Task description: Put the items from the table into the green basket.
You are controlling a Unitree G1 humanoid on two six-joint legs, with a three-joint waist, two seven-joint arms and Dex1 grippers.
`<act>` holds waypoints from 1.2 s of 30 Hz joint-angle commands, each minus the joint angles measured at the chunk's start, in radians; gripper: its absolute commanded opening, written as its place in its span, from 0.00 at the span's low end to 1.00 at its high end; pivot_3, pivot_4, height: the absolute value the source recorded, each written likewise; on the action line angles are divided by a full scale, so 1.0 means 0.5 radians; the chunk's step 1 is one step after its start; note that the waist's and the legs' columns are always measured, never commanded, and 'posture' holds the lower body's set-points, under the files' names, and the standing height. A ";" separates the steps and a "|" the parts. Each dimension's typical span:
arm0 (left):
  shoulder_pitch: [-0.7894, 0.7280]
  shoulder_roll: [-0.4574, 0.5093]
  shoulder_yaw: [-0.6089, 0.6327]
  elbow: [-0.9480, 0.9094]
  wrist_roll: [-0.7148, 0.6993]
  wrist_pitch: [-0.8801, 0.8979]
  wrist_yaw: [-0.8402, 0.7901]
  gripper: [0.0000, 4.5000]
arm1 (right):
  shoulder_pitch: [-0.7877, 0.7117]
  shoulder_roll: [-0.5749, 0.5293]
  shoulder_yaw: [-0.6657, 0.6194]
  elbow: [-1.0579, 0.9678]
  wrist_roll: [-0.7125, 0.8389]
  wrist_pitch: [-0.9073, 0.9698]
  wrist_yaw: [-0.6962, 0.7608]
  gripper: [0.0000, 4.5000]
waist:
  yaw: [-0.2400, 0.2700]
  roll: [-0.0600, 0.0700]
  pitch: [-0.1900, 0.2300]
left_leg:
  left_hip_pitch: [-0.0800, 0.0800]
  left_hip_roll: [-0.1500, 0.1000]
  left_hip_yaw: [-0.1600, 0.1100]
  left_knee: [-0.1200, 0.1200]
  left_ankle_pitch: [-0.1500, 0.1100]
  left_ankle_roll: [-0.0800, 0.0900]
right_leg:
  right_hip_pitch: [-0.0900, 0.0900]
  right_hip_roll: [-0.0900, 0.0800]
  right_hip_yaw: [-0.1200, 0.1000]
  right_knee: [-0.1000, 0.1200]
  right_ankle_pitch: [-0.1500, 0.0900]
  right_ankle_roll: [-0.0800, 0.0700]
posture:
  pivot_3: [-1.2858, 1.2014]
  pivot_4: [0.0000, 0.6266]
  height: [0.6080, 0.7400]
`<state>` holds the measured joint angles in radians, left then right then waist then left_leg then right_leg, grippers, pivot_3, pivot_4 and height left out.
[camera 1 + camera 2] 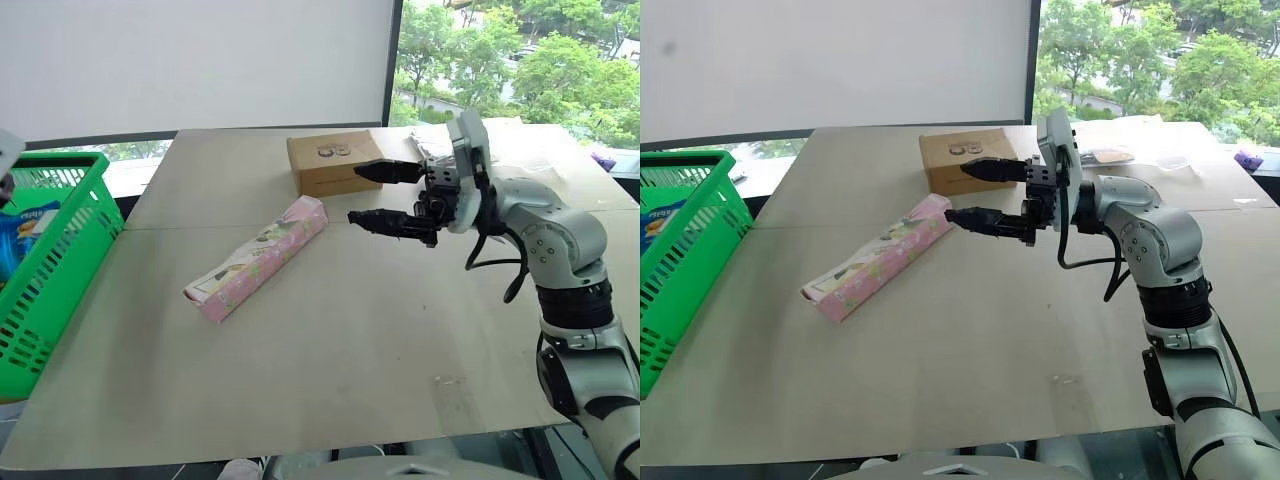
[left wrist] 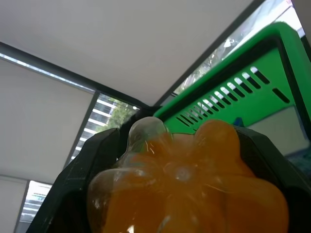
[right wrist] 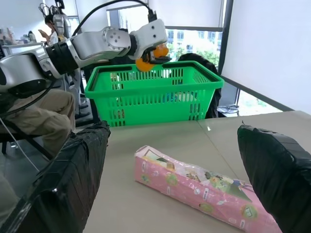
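Beside the table's left edge, the soda bottle, clasped by the left gripper, should be released centrally over the green basket, while the right gripper is held spread and empty.

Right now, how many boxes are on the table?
2: the pink box lies mid-table, and a brown box sits farther back, near the right end effector. None looks hidden behind it.
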<state>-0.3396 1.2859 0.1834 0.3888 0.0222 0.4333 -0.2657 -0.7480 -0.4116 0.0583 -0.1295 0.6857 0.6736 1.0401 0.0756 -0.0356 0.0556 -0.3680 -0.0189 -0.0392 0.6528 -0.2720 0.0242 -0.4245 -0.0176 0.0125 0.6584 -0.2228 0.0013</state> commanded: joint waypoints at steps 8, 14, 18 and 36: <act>-0.061 -0.106 0.185 0.034 0.064 -0.120 0.062 0.99 | -0.049 -0.025 -0.042 0.009 -0.040 -0.054 -0.027 1.00 | -0.004 -0.004 -0.005 | -0.018 -0.001 0.001 0.000 0.000 0.000 | -0.021 -0.003 0.001 0.007 0.001 -0.001 | 0.58 0.00 1.00; -0.191 -0.319 0.207 -0.138 -0.117 -0.210 -0.082 0.99 | -0.032 -0.054 -0.055 0.003 -0.049 -0.039 -0.061 1.00 | -0.007 -0.005 -0.007 | -0.026 -0.002 0.002 0.001 0.000 0.000 | -0.030 -0.003 0.003 0.009 0.001 -0.001 | 0.58 0.00 1.00; -0.302 -0.664 0.162 -0.569 -0.462 0.176 -0.289 0.99 | 0.002 -0.090 -0.059 -0.012 -0.063 -0.029 -0.084 1.00 | 0.021 -0.010 -0.015 | -0.029 -0.003 0.001 0.005 0.000 0.000 | -0.029 -0.005 0.001 0.009 0.002 -0.001 | 0.58 0.00 1.00; 0.088 -0.959 -0.423 -0.984 -0.710 1.003 -0.744 0.99 | 0.434 -0.458 -0.020 -0.289 -0.211 0.068 -0.158 1.00 | -0.124 0.011 -0.026 | -0.012 0.001 0.008 0.015 0.000 0.002 | -0.012 0.004 0.007 0.012 0.004 -0.003 | 0.52 0.00 1.00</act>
<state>-0.3106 0.8065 -0.0083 -0.0975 -0.3380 0.9121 -0.6224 -0.5317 -0.6164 0.0597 -0.2316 0.5802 0.6964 0.9602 0.0134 -0.0302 0.0427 -0.3736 -0.0184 -0.0353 0.6610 -0.2720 0.0252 -0.4297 -0.0157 0.0160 0.6642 -0.2207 0.0001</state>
